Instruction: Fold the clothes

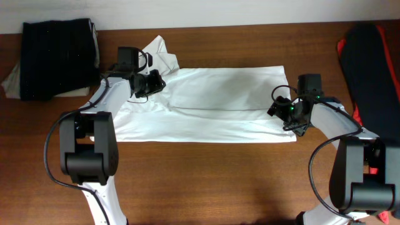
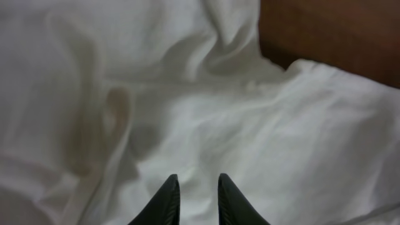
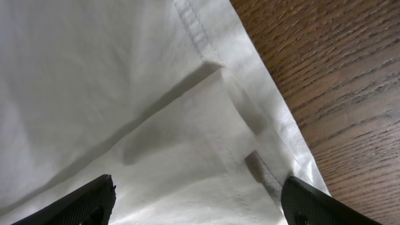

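White garment, one, lies spread and wrinkled across the table. One black folded pile sits at the far left corner. One black-and-red item is cut off at the right edge. Right hand gapes wide over a hem corner. Left hand has its fingers nearly together above the cloth, and I cannot tell whether they pinch it.

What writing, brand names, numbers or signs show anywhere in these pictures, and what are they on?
No text can be read in any view.
white garment: plain cloth, no print showing.
small tab at its hem: too blurred to tell whether it carries lettering.
dark folded clothes: no lettering visible.
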You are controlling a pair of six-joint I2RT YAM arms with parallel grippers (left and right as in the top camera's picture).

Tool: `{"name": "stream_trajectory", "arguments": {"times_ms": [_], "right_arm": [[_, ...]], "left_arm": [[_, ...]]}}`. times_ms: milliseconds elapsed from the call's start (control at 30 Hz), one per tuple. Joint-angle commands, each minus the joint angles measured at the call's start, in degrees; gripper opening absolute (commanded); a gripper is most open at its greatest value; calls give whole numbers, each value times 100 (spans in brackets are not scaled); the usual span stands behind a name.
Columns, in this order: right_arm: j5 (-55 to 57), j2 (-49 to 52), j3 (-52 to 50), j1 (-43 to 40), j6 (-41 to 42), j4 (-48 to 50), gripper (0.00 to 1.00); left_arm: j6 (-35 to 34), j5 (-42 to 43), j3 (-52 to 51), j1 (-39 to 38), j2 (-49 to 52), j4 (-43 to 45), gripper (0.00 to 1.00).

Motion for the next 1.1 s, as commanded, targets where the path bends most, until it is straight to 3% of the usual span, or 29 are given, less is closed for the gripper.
{"name": "stream_trajectory", "arguments": {"times_ms": [0,33,100,133,200,333,433,633,733,1067], "right_arm": [[98,31,-52,31,-15,15,88],[98,31,-52,31,-15,15,88],[98,31,-52,31,-15,17,89],[98,31,-52,31,-15,17,89],[98,31,-52,31,-15,17,88],[96,31,-52,31,-13,22,89],[94,31,-52,33,-13,22,89],[94,31,-52,31,-13,13,89],[96,31,-52,31,-13,9,89],[98,31,-52,31,-13,17,89]], "left_arm": [[170,22,358,208,-286,-400,26],[343,20,498,247,-461,-603,32],[723,15,785,304,-885,-1137,64],[898,2,901,315,-1082,-1429,74],[1060,-358,994,321,-1451,-1969,81],[1040,-1327,957,321,-1563,-2846,82],[1038,-1314,743,321,-1287,-3025,83],[850,-793,608,304,-116,-2636,82],[850,-461,608,306,258,-2186,76],[850,-363,717,310,306,-1775,73]]}}
